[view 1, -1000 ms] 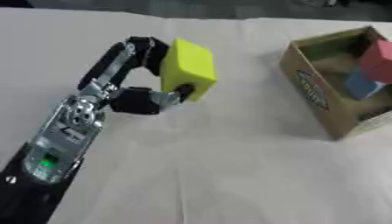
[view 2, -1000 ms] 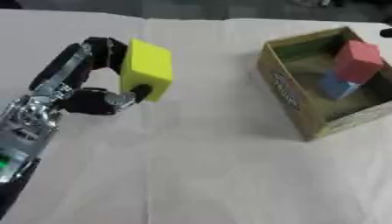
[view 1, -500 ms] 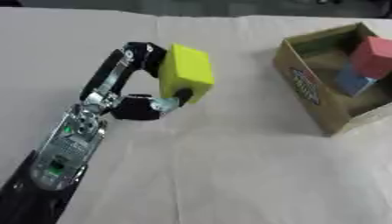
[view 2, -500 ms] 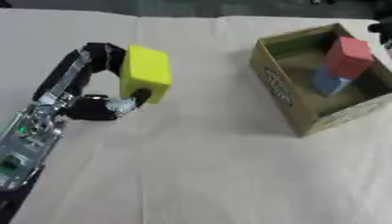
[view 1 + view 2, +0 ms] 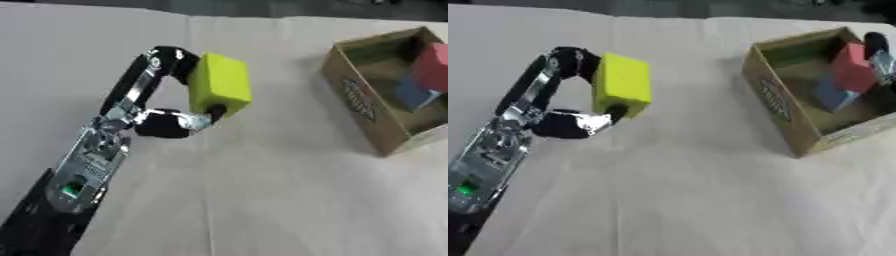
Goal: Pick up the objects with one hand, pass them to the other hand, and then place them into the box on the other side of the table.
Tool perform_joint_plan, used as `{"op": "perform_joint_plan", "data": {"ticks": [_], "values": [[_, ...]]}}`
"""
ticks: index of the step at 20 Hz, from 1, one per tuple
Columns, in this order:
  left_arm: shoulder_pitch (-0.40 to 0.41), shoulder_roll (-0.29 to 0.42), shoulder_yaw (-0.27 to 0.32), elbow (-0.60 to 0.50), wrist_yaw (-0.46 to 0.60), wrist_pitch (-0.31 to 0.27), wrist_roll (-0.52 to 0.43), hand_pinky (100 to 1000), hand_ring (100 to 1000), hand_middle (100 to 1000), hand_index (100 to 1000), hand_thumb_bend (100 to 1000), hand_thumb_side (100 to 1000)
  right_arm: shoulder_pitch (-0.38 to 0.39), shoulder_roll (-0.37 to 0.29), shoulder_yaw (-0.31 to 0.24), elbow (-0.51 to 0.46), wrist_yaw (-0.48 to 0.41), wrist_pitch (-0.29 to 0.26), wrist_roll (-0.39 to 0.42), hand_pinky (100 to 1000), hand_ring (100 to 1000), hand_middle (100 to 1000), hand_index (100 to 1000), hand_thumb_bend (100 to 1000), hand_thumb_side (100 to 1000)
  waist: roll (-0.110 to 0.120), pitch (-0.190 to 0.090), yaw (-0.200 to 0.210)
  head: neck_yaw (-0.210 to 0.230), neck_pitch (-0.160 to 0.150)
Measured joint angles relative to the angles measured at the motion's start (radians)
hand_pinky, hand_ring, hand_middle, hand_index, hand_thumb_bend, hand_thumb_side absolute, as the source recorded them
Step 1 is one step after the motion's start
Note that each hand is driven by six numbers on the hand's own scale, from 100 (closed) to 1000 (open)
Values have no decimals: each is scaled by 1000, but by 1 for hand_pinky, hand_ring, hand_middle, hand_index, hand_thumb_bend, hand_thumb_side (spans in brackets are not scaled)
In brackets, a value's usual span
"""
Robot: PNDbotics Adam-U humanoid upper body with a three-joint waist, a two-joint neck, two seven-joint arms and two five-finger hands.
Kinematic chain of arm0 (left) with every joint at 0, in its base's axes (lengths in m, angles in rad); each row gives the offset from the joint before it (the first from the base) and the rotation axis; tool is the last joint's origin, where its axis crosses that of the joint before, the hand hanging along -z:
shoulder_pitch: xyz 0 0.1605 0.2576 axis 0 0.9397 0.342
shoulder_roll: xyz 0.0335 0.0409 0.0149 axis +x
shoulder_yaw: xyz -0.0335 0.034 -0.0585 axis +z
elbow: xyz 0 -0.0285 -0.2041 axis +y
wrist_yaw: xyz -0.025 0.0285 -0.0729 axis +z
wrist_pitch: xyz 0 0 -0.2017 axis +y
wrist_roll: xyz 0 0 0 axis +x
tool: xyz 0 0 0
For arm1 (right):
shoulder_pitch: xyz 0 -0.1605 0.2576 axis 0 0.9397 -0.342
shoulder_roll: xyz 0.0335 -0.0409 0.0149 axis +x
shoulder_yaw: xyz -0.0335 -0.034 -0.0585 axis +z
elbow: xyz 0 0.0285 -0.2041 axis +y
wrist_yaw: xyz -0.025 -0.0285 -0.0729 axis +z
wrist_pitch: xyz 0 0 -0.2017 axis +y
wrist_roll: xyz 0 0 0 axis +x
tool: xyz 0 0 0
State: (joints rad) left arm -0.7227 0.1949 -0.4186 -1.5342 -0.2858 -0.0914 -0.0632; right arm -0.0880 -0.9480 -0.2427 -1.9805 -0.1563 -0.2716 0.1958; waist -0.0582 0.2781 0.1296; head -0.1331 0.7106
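Left hand [image 5: 153, 117] was clamped on the yellow block [image 5: 220, 90], fingers curled over its top, thumb against its lower edge, block clear of the table [image 5: 262, 200]. Versus a second earlier, grip unchanged; arm appeared slightly more extended. Box [image 5: 785, 107] already held a red block [image 5: 852, 67] and a blue block [image 5: 831, 95]. Part of the right hand [image 5: 878, 52] showed at the box's far edge, finger state unclear. Judged: handover pending.

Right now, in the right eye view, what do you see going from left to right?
Left hand → yellow block it holds → box → blue block → red block → a dark robot part at the far right edge.
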Motion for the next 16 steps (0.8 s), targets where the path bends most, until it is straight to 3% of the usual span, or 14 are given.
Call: {"op": "perform_joint_plan", "data": {"ticks": [7, 16], "values": [[1, 0, -4, 8, -9, -11, 1, 589, 524, 442, 482, 100, 190, -129, -63, 124, -4, 76, -62, 89, 965, 897, 899, 904, 100, 127, -3, -12, 1, 2, 9], [9, -9, -4, 11, -26, -17, 13, 590, 525, 441, 481, 100, 180, -267, -26, 258, -5, 109, -34, 230, 969, 892, 902, 903, 100, 170, -6, -18, 6, -1, 10]]}}
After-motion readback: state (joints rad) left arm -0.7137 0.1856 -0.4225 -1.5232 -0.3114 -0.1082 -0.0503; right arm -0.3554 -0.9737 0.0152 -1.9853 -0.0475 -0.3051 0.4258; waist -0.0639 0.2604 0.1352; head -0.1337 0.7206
